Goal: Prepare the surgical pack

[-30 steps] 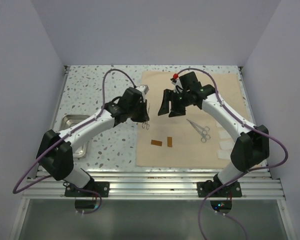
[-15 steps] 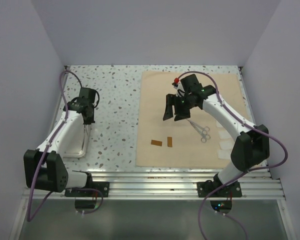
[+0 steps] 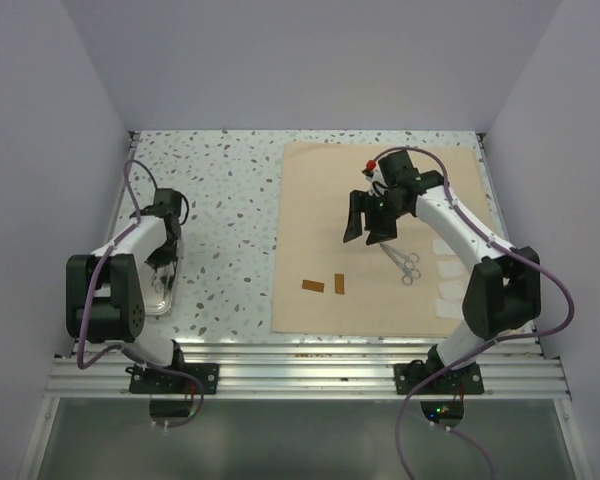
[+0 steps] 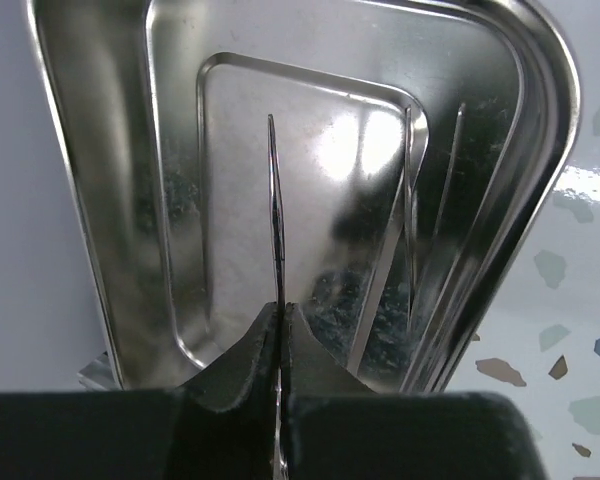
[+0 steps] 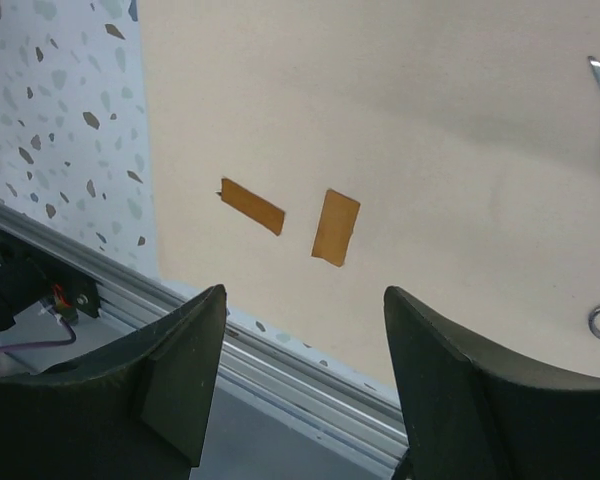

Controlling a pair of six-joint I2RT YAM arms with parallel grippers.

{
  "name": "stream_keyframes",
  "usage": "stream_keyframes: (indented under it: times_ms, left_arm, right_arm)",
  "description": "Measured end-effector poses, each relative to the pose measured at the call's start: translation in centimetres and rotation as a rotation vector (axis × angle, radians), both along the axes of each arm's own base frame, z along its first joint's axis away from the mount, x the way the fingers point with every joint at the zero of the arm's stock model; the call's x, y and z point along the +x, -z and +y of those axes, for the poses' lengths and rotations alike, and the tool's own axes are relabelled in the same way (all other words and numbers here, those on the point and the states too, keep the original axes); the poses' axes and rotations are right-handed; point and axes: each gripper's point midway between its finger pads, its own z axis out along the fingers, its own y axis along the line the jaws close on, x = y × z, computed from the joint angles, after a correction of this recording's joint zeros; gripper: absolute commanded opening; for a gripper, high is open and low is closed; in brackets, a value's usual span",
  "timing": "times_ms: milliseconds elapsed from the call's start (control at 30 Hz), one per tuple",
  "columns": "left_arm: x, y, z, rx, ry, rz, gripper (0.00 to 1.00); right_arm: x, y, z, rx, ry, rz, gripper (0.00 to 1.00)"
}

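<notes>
Top external: where does your left gripper (image 3: 162, 262) stand?

At the left edge of the table (image 3: 230, 210), over the steel tray (image 3: 152, 302). Your left wrist camera shows the fingers pinched tight on a thin metal instrument (image 4: 276, 200), its slim tip reaching out over the tray's shiny floor. Whether the tip touches that floor, you cannot tell from either view.

And your right gripper (image 3: 366, 224)?

It hovers above the tan cloth (image 3: 310, 200), which lies flat on the right half of the table. The jaws stand wide apart and hold nothing.

What lies on the cloth around it?

The scissors (image 3: 405, 262) lie just beside your gripper, toward the near right, with their tips pointing at it. A brown strip (image 3: 313, 286) and a second brown strip (image 3: 339, 283) lie close together but not touching, near the cloth's front edge. White gauze pads (image 3: 448, 295) sit in a column by the cloth's right edge.

What does your right wrist camera give you?

Both strips show between the open fingers, one lying slantwise, the other nearly upright. The scissors cut in at the right border. The metal rail (image 5: 290, 385) runs along beyond the cloth's near edge.
</notes>
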Motion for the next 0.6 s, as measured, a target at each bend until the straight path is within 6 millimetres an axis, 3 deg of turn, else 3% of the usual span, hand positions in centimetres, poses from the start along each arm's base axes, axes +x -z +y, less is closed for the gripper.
stream_keyframes:
  times_ms: [100,433,467,500,600]
  left_arm:
    - [0.2,0.9,0.1,-0.013,-0.001,0.015,0.18]
    - [0.7,1.3,-0.7,-0.076,-0.014,0.001,0.36]
    - [0.9,1.0,-0.9,-0.090,-0.022,-0.013,0.41]
    - [1.1,0.5,-1.2,-0.108,-0.037,-0.035,0.51]
    - [2.1,-2.6,-2.4,-0.176,-0.079,-0.164,0.51]
  right_arm:
    - [0.5,0.8,-1.1,-0.020,0.025,0.024,0.68]
    - [1.2,4.5,-4.0,-0.206,0.044,0.104,0.68]
    - [1.4,4.9,-4.6,-0.242,0.044,0.103,0.68]
    - [1.7,5.3,-5.3,-0.283,0.043,0.103,0.68]
    - [2.2,7.0,-8.0,-0.415,0.050,0.119,0.69]
